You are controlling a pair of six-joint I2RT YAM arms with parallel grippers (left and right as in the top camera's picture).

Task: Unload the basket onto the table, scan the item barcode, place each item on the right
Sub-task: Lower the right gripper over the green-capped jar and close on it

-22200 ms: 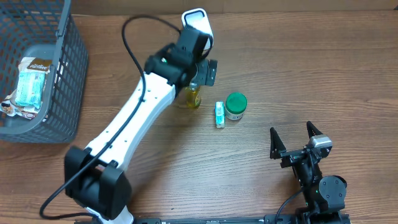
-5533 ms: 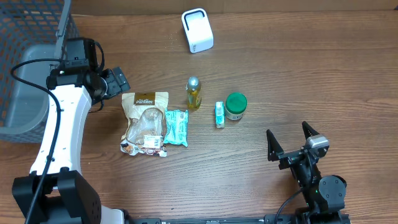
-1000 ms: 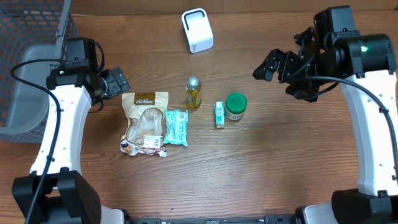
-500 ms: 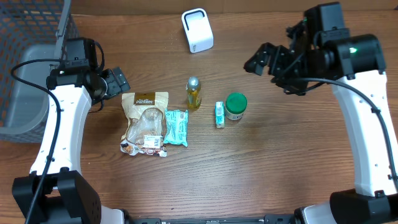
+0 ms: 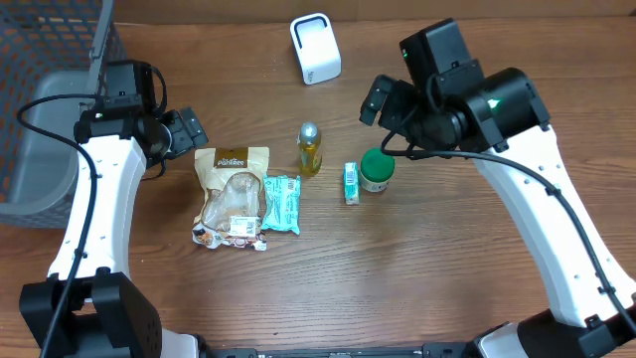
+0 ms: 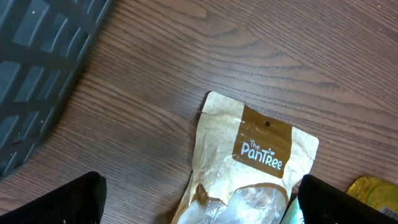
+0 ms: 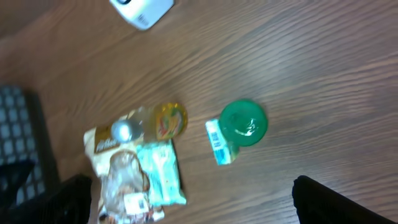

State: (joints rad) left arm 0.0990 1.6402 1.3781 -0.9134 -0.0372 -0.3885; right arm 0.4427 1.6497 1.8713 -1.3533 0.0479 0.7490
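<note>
Brown wood-grain table fills the overhead view, w/ a grey mesh basket at the L arm's side and a white scanner near the far edge. 5 items sit mid-table: PanTree pouch touching a teal packet, then a bottle, small box and green-lid jar. L gripper, jaws apart, hangs just beside the pouch's top. R gripper, jaws apart, hovers above the jar, holding nothing.

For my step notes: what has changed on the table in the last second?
The right pincer, open and empty, moved a little left to hover by the green-lidded jar. Nothing was gripped or released. The left pincer, snack bag, bottle and scanner stayed put.
</note>
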